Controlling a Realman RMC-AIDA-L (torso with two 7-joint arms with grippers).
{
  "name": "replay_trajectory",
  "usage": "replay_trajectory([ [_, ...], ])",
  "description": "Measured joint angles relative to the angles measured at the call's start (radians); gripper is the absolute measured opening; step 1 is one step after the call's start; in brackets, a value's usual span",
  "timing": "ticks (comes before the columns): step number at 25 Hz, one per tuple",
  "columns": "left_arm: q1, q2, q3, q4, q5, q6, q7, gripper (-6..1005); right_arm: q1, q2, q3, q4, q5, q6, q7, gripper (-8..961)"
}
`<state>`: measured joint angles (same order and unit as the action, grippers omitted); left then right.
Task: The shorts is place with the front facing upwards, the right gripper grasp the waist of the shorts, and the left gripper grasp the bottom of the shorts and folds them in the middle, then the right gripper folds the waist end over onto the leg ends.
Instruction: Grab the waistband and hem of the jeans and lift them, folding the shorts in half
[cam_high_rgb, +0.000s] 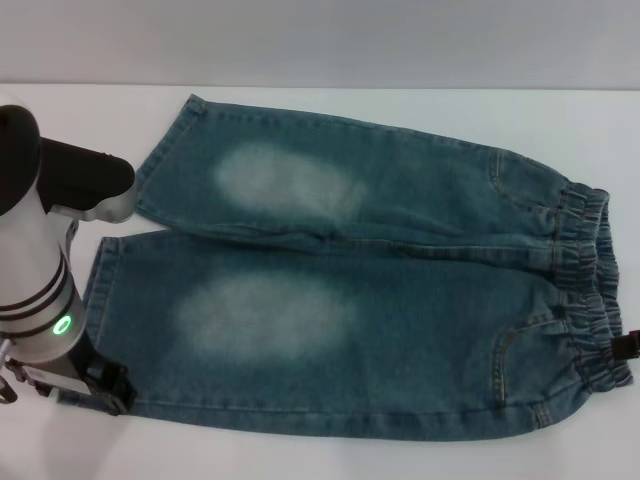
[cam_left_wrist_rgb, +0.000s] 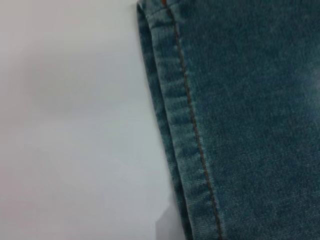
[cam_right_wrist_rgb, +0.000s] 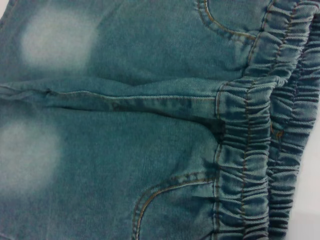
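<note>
The blue denim shorts (cam_high_rgb: 380, 290) lie flat and front up on the white table (cam_high_rgb: 80, 120), legs to the left, each with a pale faded patch. The bottom of the shorts (cam_high_rgb: 97, 290) is two straight hems at the left; the left wrist view shows one stitched hem (cam_left_wrist_rgb: 187, 125) close up. The elastic waist end (cam_high_rgb: 585, 280) is at the right, and its puckered band (cam_right_wrist_rgb: 250, 150) runs down the right part of the right wrist view. My left gripper (cam_high_rgb: 105, 388) sits at the near leg's front hem corner. A black tip of my right gripper (cam_high_rgb: 627, 346) shows at the waistband's near corner.
Bare white table (cam_left_wrist_rgb: 75, 125) lies beyond the hems and behind the shorts. My thick white left arm (cam_high_rgb: 40, 270), with its green light, stands over the table's left side. Pocket stitching (cam_right_wrist_rgb: 165, 192) curves just inside the waistband.
</note>
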<state>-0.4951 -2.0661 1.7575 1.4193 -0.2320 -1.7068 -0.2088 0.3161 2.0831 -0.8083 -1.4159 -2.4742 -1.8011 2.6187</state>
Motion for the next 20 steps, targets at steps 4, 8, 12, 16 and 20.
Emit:
replay_trajectory([
  [4,-0.003,-0.001,0.002,-0.007,-0.001,0.002,0.0,785,0.0,0.0,0.0,-0.001,0.0,-0.003,0.0,826],
  [8,-0.004,-0.001,0.003,-0.007,-0.002,0.003,0.0,784,0.0,0.0,0.0,-0.003,0.0,-0.007,0.0,825],
  [12,-0.006,-0.001,0.001,-0.008,-0.014,0.003,0.0,784,0.001,0.0,0.0,-0.006,0.0,-0.009,0.0,825],
  [16,-0.016,-0.001,-0.006,-0.005,-0.037,0.0,0.005,783,0.003,0.0,0.0,-0.021,0.0,-0.016,0.0,826],
  [20,-0.036,0.004,-0.009,-0.014,-0.047,-0.006,0.027,777,0.003,0.0,0.0,-0.033,0.001,-0.023,0.002,826],
])
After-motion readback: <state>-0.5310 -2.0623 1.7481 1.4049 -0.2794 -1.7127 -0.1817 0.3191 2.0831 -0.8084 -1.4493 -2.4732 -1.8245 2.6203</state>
